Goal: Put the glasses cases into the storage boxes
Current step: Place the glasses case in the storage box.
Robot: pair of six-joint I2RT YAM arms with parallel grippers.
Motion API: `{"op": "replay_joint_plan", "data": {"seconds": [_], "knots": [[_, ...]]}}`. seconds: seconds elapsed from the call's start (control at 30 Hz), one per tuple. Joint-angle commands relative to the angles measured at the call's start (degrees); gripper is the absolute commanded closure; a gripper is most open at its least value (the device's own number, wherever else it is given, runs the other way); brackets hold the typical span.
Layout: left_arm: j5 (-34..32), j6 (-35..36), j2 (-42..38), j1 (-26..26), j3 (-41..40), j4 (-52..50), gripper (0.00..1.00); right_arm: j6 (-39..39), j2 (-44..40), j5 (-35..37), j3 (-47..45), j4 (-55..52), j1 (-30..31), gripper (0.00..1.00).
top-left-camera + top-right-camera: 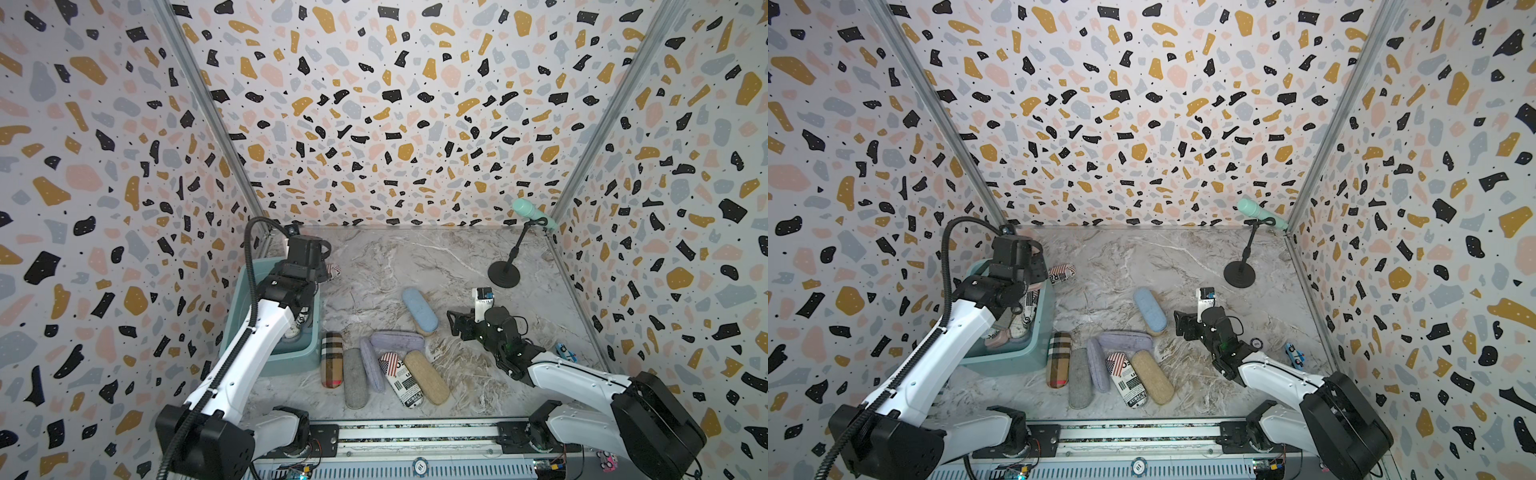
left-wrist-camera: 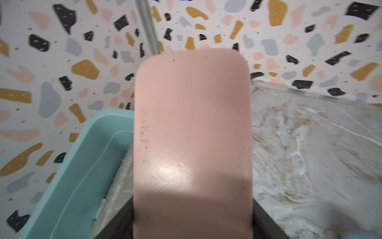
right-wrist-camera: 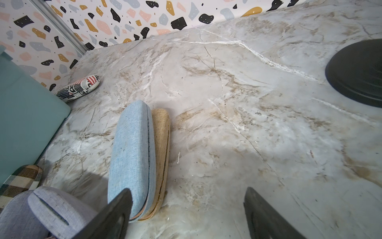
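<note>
At nine o'clock on the surface point(image 1: 415, 257), the tub point(image 1: 266, 362) sat beneath the left arm, whose wrist blocked most of its inside in both top views; parts of several cases showed within, printed, pink and grey. A flag case point(image 1: 332, 272) lay just past the tub's far corner, half hidden by that wrist. A mic point(image 1: 534, 214) on a black stand stood at one o'clock, and a small blue toy point(image 1: 566, 351) lay at four o'clock beside the right arm.

At six o'clock lay a loose row: plaid case point(image 1: 331, 359), grey case point(image 1: 355, 378), lavender case point(image 1: 372, 370), second lavender case point(image 1: 397, 340), second flag case point(image 1: 401, 380), tan case point(image 1: 427, 376). Near the centre a blue case point(image 1: 419, 309) rested on a second tan case point(image 3: 162, 144), mostly covering it.

The right claw point(image 3: 187, 191) hung released and empty, just at three o'clock of the blue case. The left claw point(image 2: 192, 217) was hidden from above; its wrist view showed it clenched on a pink case point(image 2: 192, 124), held near the tub's far rim. That case was smooth, glossy, round-cornered and flecked with dark specks, its near end out of view.
</note>
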Motion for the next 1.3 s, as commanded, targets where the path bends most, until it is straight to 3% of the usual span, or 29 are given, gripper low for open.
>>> {"op": "replay_joint_plan", "data": {"seconds": [0.0, 0.13, 0.37, 0.57, 0.77, 0.9, 1.27], "knots": [[2.7, 0.4, -2.0, 6.2, -2.0, 0.9, 0.41, 0.5, -0.8, -0.1, 1.1, 0.3, 0.3, 0.14], [9.3, 0.1, -1.9, 11.7, -6.5, 4.6, 0.41, 0.5, -0.6, 0.0, 1.1, 0.3, 0.4, 0.14], [15.4, -0.3, 4.2, 15.2, -8.6, 6.2, 0.4, 0.4, -0.3, 0.1, 1.2, 0.3, 0.4, 0.14], [13.6, -2.4, 6.6, 15.8, -8.1, 6.0, 0.37, 0.4, -1.0, 0.2, 1.1, 0.3, 0.4, 0.14], [13.2, -3.1, 7.0, 15.9, -5.9, 5.1, 0.21, 0.3, -0.9, 0.2, 1.2, 0.0, 0.3, 0.13], [14.0, -2.4, 5.9, 15.9, -4.0, 3.8, 0.17, 0.3, -1.3, 0.3, 1.1, 0.0, 0.4, 0.12], [19.6, -2.3, 1.3, 15.7, -0.9, 2.8, 0.17, 0.4, -0.5, 0.0, 1.2, 0.3, 0.4, 0.13]]}}
